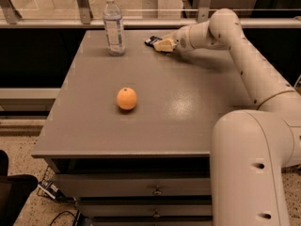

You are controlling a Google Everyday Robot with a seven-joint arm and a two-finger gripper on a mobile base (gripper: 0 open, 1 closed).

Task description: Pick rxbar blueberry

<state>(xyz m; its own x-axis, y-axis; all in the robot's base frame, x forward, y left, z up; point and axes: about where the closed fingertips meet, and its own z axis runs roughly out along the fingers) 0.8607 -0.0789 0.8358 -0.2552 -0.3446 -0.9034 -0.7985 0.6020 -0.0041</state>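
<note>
Fingers (165,44), pale yellowish, at the tip of the gripper (160,44): located in the upper middle of the frame, low over the far edge of the surface. Whether they are spread, pressed together or pinching anything cannot be told.

Directly at their tips, on the left side, is the rxbar blueberry (151,40), a small flat rectangular bar in a dark navy wrapper. Its left end shows clear of the gripper; its right end is hidden behind the tips. Whether the bar rests on the surface or is raised off it cannot be determined.

Left of the bar, near the same far edge, a clear plastic water bottle (114,27) with a white cap stands upright, apart from both bar and gripper.

A round orange fruit (126,98) sits alone toward the middle-left of the surface, well apart from the bottle and the bar.

The flat grey surface (197,112) tops a grey cabinet with drawers (155,189) along the bottom of the frame.

The white jointed arm (244,55) runs from the gripper across the upper right, then down to the bulky white robot body (249,173) at the lower right.

A metal rail with glass panels (56,22) runs behind the surface along the top of the frame.
</note>
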